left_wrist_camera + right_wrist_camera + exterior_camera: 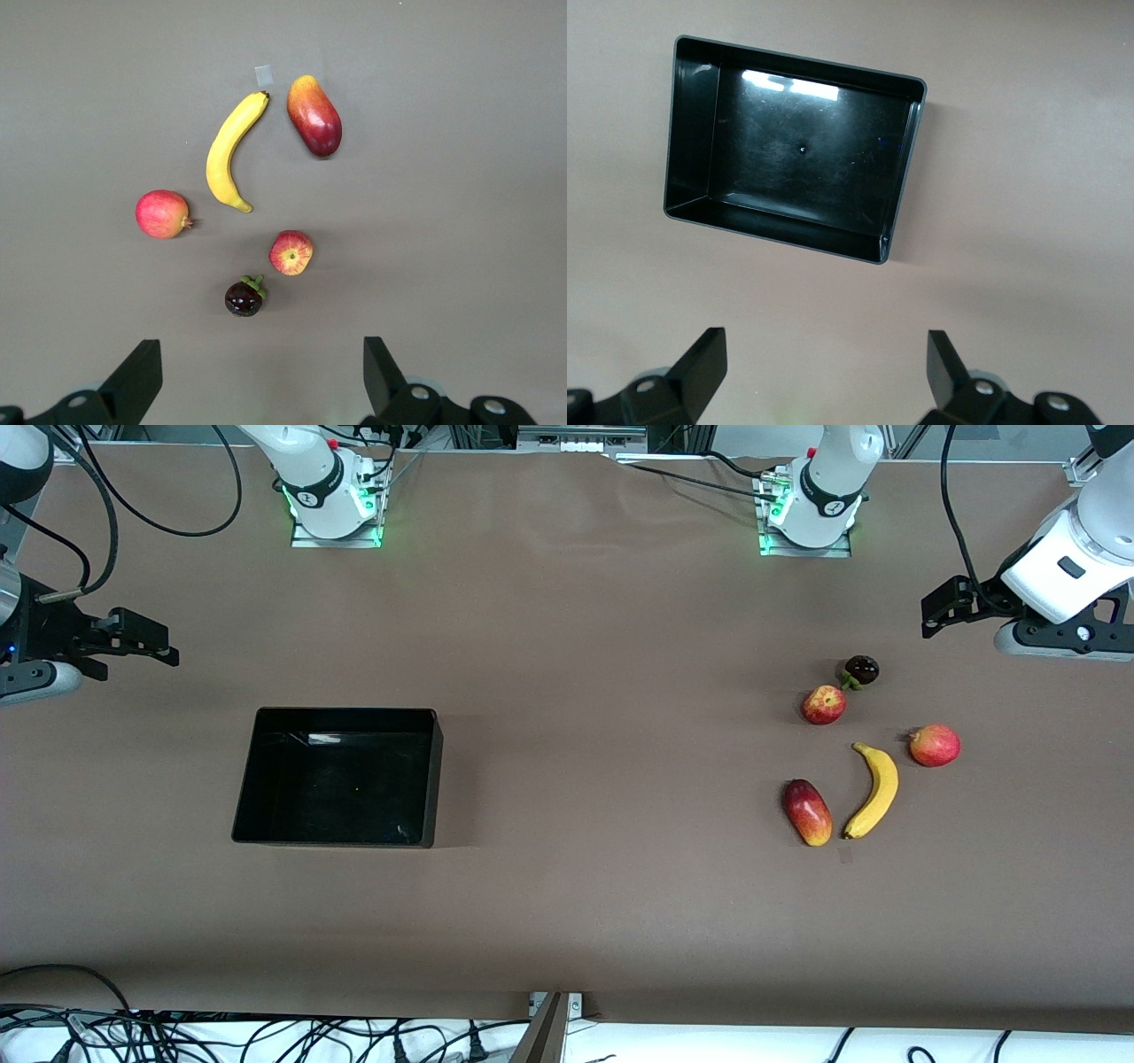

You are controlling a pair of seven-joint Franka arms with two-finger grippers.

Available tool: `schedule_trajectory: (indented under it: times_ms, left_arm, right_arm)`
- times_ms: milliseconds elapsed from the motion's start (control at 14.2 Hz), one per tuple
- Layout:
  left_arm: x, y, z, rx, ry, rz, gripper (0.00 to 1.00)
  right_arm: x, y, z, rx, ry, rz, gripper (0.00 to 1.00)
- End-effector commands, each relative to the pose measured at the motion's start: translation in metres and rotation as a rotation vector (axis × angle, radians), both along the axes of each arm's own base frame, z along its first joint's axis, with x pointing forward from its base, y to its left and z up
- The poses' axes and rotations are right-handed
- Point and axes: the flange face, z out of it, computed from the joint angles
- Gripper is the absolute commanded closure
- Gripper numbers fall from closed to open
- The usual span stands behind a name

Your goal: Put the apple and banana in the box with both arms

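The apple point(823, 705), small and red with yellow patches, lies toward the left arm's end of the table, beside a dark fruit. The banana point(873, 790) lies nearer to the front camera than the apple. The black box point(341, 779) stands empty toward the right arm's end. My left gripper point(941, 607) is open and empty, up over the table above the fruits. Its wrist view shows the apple point(291, 252) and banana point(230, 155) ahead of the gripper point(263, 381). My right gripper point(142, 642) is open and empty; its wrist view shows the box point(793, 146) ahead of the gripper point(827, 372).
A dark purple fruit with a green cap point(860, 670) lies beside the apple. A pinkish-red round fruit point(935, 745) lies beside the banana's upper tip. An oblong red-yellow fruit point(807, 812) lies beside the banana's lower half. Brown table stretches between box and fruits.
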Motion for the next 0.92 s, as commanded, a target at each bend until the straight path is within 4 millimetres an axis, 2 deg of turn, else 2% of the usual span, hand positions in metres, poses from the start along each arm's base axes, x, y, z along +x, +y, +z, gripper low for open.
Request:
schedule_trajectory:
  times_ms: [0, 352, 564, 705, 846]
  left_arm:
    - [0.003, -0.002, 0.007, 0.016, -0.003, 0.003, 0.0]
    - [0.002, -0.004, 0.007, 0.016, -0.004, 0.0, 0.0]
    - [0.002, -0.006, 0.008, 0.016, -0.006, -0.003, 0.0]
    - [0.002, -0.006, 0.008, 0.016, -0.006, -0.003, 0.0]
    - [0.002, -0.005, 0.007, 0.016, -0.004, -0.002, 0.0]
  right_arm:
    - [0.001, 0.002, 0.008, -0.008, -0.007, 0.01, 0.0]
    - [0.002, 0.001, 0.007, -0.009, -0.006, 0.01, 0.0]
    - [0.003, 0.0, -0.006, -0.012, 0.013, 0.003, 0.0]
    - [0.011, -0.002, -0.041, -0.013, 0.016, -0.005, 0.0]
    - [0.017, -0.007, -0.092, -0.02, 0.021, -0.018, 0.0]
